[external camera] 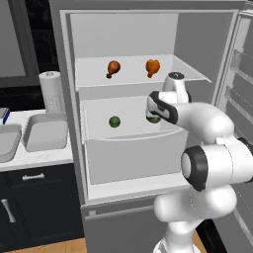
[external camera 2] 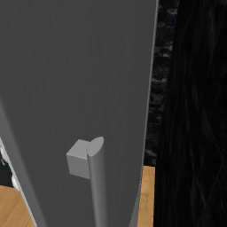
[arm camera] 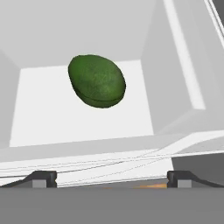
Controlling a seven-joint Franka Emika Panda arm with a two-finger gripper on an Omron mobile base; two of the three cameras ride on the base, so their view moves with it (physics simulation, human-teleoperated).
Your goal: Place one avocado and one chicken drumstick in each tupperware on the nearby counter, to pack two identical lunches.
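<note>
**Gripper lined up on the right-hand avocado in the fridge**

Gripper (arm camera: pixel 111 179) is spread wide and carries nothing: in the hand view its two dark tips sit far apart at 7 and 5 o'clock, with bare shelf between them. Straight ahead, toward 12 o'clock, lies the near avocado (arm camera: pixel 97 81), alone on a white fridge shelf (arm camera: pixel 65 122) with walls close on both sides.

From the left base view the hand (external camera: pixel 160 106) is pushed into the open fridge (external camera: pixel 66 99) at the middle shelf and hides most of that avocado, of which only a green sliver shows at the hand's 6 o'clock. The second avocado (external camera: pixel 114 121) rests on the same shelf, out at 9 o'clock from the hand and well apart. One shelf up, at about 12 and 10 o'clock, lie the two drumsticks (external camera: pixel 152 66) and (external camera: pixel 113 68). Farther out at 9 o'clock the counter (external camera: pixel 34 158) holds both tupperware (external camera: pixel 45 132) and (external camera: pixel 7 143), neither with any food in it, beside a paper-towel roll (external camera: pixel 51 89).

Nothing is packed yet, so this looks like the first pick. Risks as I judge them: the avocado is rounded and could roll away if one tip touches first; a low approach could catch the shelf lip near the tips; the side wall leaves little room to correct. In the right base view, the fridge door (external camera 2: pixel 80 88) blocks the sight line.
</note>
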